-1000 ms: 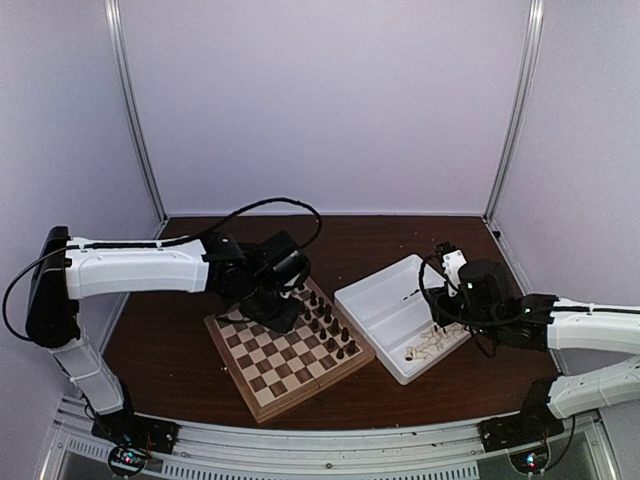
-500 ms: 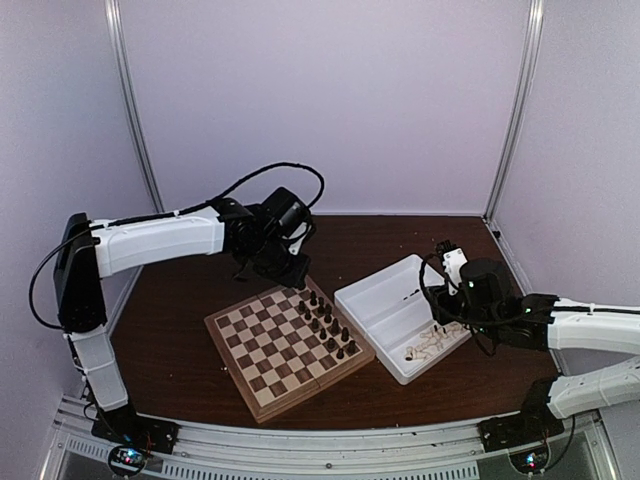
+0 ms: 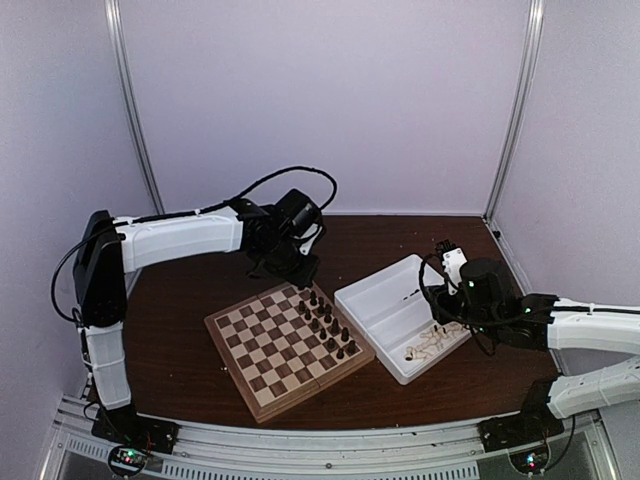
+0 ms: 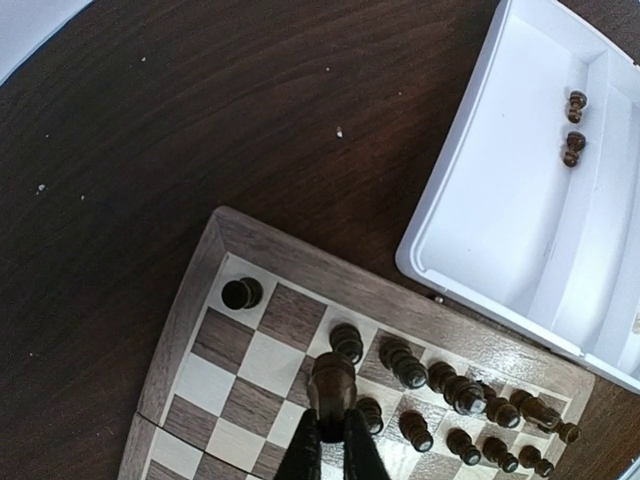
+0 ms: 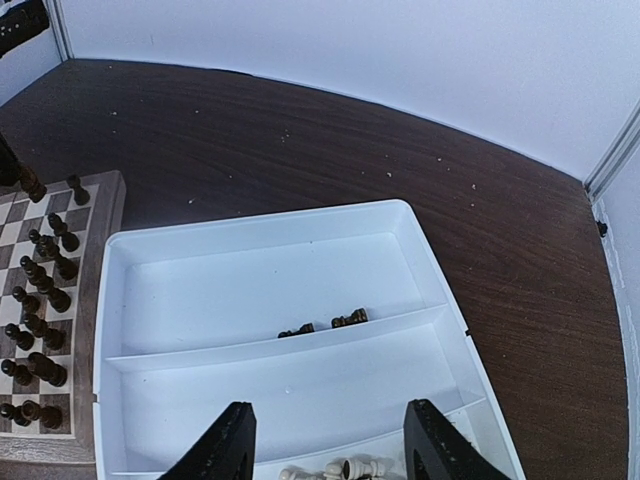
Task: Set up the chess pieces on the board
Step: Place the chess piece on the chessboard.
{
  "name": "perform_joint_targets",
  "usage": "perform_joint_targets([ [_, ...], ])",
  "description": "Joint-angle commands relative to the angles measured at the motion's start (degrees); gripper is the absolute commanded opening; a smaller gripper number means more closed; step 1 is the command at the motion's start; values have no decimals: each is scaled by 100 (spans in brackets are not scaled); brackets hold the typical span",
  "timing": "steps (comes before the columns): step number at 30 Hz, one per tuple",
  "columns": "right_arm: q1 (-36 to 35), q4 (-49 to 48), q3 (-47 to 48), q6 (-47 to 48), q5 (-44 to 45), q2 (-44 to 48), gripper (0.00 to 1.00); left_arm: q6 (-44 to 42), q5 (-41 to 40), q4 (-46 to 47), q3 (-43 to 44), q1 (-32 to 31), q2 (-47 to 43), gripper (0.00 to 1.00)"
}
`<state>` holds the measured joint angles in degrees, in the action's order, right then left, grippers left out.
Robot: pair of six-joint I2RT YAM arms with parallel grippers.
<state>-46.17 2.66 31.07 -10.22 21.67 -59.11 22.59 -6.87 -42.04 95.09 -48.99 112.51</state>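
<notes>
The board [image 3: 250, 392] lies in front of the left arm, with two rows of dark chess pieces [image 3: 325, 320] along its right side. My left gripper [image 3: 292, 264] hangs above the board's far corner. In the left wrist view the left gripper [image 4: 332, 445] is shut on a dark chess piece [image 4: 332, 383], held above the board [image 4: 188, 305] beside the standing pieces [image 4: 462, 392]. A lone dark piece [image 4: 241, 293] stands on the corner square. My right gripper [image 5: 330, 450] is open and empty over the white tray [image 5: 420, 240].
The white three-compartment tray [image 3: 365, 290] sits right of the board. Two dark pieces [image 5: 325, 325] lie in its far compartment, also seen in the left wrist view [image 4: 573, 125]. Several cream pieces [image 3: 425, 346] lie in its near compartment [image 5: 340, 468]. Enclosure walls stand close behind.
My left gripper has moved from over the board's squares back toward the board's far corner. The right arm has not moved.
</notes>
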Motion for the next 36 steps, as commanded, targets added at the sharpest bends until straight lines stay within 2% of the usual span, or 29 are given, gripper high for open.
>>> perform_joint_targets([
  [1, 47, -93, -90, 37, -10, 97, 54, -123, -64, 108, 168, 103, 154, 5],
  [36, 74, -125, -5, 111, 6, -21, 54, -271, -60, 117, 361, 254, 772, 5],
])
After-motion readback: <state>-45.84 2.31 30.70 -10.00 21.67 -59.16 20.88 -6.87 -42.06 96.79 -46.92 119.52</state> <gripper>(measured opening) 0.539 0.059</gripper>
